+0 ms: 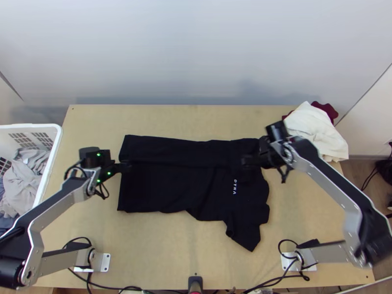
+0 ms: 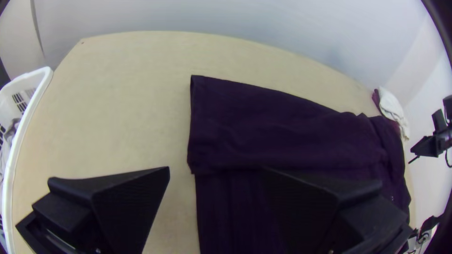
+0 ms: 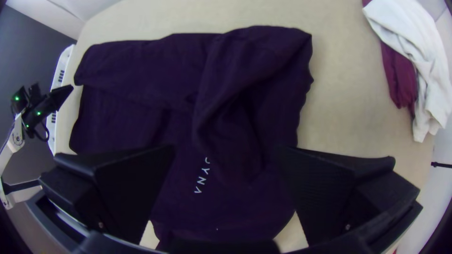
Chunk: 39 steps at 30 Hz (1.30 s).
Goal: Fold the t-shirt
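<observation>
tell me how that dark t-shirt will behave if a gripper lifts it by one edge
The dark t-shirt is likely floppy, as it lies in soft creases. Its folded-over layer looks loose, so it may slip open when lifted.

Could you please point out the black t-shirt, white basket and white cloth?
Black t-shirt (image 1: 157, 186): top view, on its left part.
White basket (image 1: 29, 126): top view, on its far rim.
White cloth (image 1: 312, 126): top view, near its middle.

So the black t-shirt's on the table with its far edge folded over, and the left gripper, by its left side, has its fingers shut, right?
Not quite. The left wrist view shows the left gripper with its fingers apart, not shut. It is by the left side of the black t-shirt, which lies on the table, far edge folded over.
</observation>
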### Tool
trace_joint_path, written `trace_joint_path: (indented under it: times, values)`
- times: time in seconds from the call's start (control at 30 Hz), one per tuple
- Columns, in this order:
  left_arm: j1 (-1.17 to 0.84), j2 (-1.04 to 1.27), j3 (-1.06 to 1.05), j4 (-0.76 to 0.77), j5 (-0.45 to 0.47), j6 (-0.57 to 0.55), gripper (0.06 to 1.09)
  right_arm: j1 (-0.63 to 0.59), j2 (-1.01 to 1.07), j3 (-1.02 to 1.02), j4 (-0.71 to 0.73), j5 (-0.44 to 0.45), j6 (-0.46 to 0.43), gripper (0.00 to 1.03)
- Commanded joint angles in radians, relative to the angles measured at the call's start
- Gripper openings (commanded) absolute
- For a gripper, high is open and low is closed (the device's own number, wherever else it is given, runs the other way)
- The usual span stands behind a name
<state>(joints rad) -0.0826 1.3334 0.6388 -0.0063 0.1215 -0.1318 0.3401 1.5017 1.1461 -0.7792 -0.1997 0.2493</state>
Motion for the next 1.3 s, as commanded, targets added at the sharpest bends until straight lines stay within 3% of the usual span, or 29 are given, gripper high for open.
trace_joint_path:
  times: [0.0,0.1,0.2,0.4,0.5,0.8,1.0,1.27]
  values:
    - [0.106,-0.111,0.081,-0.265,0.121,-0.026,1.03,-0.016,-0.233,-0.045,0.026,-0.007,0.005,1.00]
    - [0.156,-0.195,0.113,-0.409,0.213,-0.005,1.03,0.016,-0.333,-0.089,-0.040,-0.027,-0.027,0.99]
    - [0.164,-0.266,0.136,-0.607,0.302,0.090,1.03,0.056,-0.417,-0.125,-0.123,-0.070,-0.056,0.99]
    - [0.142,-0.284,0.125,-0.868,0.334,0.264,1.02,0.073,-0.466,-0.161,-0.212,-0.112,-0.107,0.99]
    - [0.144,-0.286,0.111,-0.945,0.334,0.365,1.02,0.111,-0.469,-0.157,-0.338,-0.158,-0.176,0.99]
    - [0.141,-0.195,0.065,-1.014,0.333,0.517,1.02,0.209,-0.466,-0.178,-0.585,-0.168,-0.367,0.99]
    - [0.136,-0.161,0.039,-0.968,0.333,0.512,1.02,0.249,-0.474,-0.164,-0.597,-0.164,-0.441,0.99]
    - [0.132,-0.086,0.055,-0.914,0.333,0.503,1.02,0.545,-0.451,-0.263,-0.589,-0.043,-0.429,0.96]
